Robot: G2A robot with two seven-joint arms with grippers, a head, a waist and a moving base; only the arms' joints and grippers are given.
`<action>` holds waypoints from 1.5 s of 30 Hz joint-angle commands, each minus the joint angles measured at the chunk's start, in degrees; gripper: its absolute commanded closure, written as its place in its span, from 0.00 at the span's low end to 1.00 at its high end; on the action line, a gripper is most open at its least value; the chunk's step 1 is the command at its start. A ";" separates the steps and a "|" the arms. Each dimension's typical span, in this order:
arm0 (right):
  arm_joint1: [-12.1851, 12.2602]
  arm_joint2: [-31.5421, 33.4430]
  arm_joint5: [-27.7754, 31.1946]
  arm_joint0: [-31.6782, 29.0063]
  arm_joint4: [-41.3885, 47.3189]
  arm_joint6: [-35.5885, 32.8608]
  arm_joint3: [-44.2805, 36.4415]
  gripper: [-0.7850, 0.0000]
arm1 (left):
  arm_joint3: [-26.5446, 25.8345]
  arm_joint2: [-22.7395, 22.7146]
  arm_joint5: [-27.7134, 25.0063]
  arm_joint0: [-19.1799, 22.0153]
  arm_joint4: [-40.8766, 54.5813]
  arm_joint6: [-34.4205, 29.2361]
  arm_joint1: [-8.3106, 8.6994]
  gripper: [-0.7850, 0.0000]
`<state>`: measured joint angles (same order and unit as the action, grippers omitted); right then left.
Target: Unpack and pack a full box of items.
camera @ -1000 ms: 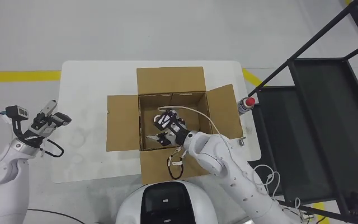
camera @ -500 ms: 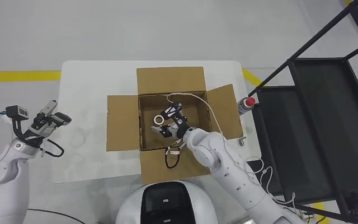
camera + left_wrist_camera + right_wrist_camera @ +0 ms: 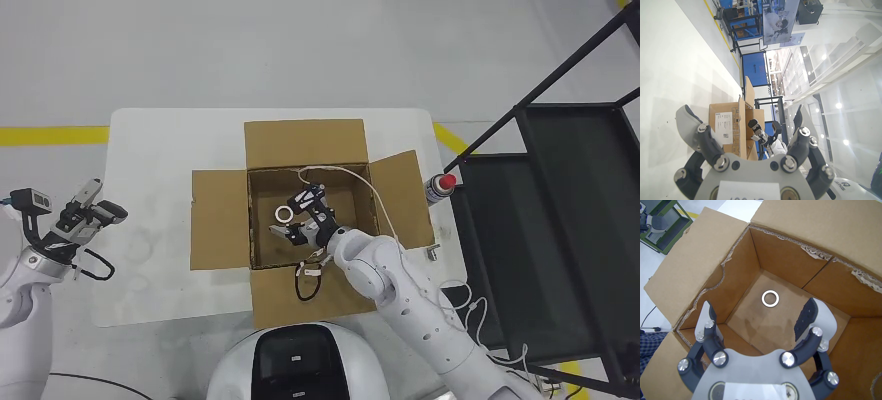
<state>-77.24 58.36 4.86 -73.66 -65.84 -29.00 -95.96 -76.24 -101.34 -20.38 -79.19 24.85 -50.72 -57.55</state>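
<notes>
The white desk (image 3: 150,200) carries an open cardboard box (image 3: 305,145). The right gripper (image 3: 759,308) hangs over its opening and the left gripper (image 3: 742,111) is by the desk's left edge; both have fingers spread wide, empty. A white ring (image 3: 763,298) lies flat on the box floor.

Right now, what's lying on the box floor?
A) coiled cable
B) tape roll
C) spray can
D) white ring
D: the right wrist view shows one white ring lying flat on the bare cardboard floor of the box, with nothing else beside it.
</notes>
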 commanded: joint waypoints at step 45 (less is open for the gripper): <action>-2.27 -3.61 4.30 8.56 1.97 19.42 20.44 0.00 | 0.00 0.00 0.00 0.00 0.00 0.00 0.00 0.00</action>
<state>-79.48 54.67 9.51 -65.03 -64.06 -9.79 -75.23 -76.24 -101.34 -20.38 -79.19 24.85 -50.72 -57.55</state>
